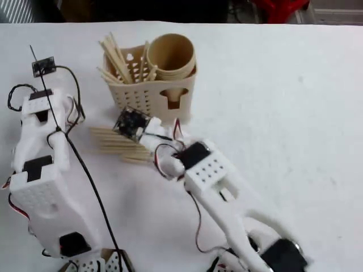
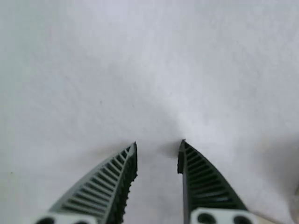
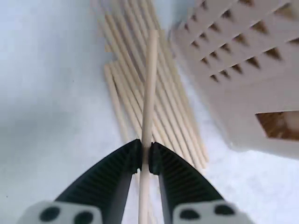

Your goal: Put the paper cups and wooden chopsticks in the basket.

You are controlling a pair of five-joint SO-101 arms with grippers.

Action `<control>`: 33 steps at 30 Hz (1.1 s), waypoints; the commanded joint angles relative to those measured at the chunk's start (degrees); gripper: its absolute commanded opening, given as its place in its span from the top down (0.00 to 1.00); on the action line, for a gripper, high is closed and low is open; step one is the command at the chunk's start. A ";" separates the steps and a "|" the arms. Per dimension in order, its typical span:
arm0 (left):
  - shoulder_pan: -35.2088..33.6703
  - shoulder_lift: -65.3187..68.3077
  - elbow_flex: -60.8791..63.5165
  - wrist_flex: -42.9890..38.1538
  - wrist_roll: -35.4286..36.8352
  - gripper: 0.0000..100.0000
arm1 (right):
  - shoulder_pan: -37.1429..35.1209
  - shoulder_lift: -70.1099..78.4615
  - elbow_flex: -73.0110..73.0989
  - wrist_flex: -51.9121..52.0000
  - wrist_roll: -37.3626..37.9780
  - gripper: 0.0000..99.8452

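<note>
Our right claw (image 3: 145,151) is clamped on one wooden chopstick (image 3: 150,79) across the loose pile (image 1: 116,144) just beside the basket (image 1: 150,96). That basket stands near the far edge of the table (image 1: 283,113), holding paper cups (image 1: 171,54) and more chopsticks (image 1: 116,56). Our left claw (image 2: 157,154) gapes apart above bare tabletop.

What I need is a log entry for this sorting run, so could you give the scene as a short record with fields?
basket: upright on the table, holds stacked paper cups and a bunch of sticks
loose chopsticks: pile lying on the table beside the basket
right gripper: fingers shut on a single chopstick, over the loose pile
left gripper: fingers open, holding nothing, over bare table
remaining: loose pile not yet in the basket
</note>
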 commanded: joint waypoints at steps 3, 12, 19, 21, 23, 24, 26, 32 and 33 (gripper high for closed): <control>0.75 -0.48 -0.44 -0.79 -0.44 0.84 | -5.93 -14.29 -7.12 -1.19 1.93 0.98; 0.75 -0.48 -0.44 -0.79 -0.44 0.84 | -3.38 -11.38 -28.40 -20.79 -8.62 0.98; 0.75 -0.48 -0.44 -0.79 -0.44 0.84 | -0.13 7.16 -44.13 -32.13 -16.26 0.98; 0.75 -0.48 -0.44 -0.79 -0.44 0.84 | 1.36 12.88 -49.67 -32.04 -17.14 0.98; 0.75 -0.48 -0.44 -0.79 -0.44 0.84 | 2.77 17.63 -54.33 -31.87 -17.23 0.98; 0.75 -0.48 -0.44 -0.79 -0.44 0.84 | 3.38 19.47 -56.53 -30.81 -17.23 0.98; 0.75 -0.48 -0.44 -0.79 -0.44 0.84 | 3.65 21.85 -59.87 -27.30 -17.23 0.98; 0.75 -0.48 -0.44 -0.79 -0.44 0.84 | 3.21 23.08 -61.36 -23.16 -17.23 0.98; 0.75 -0.48 -0.44 -0.79 -0.44 0.84 | 3.21 22.99 -61.36 -23.16 -17.23 0.98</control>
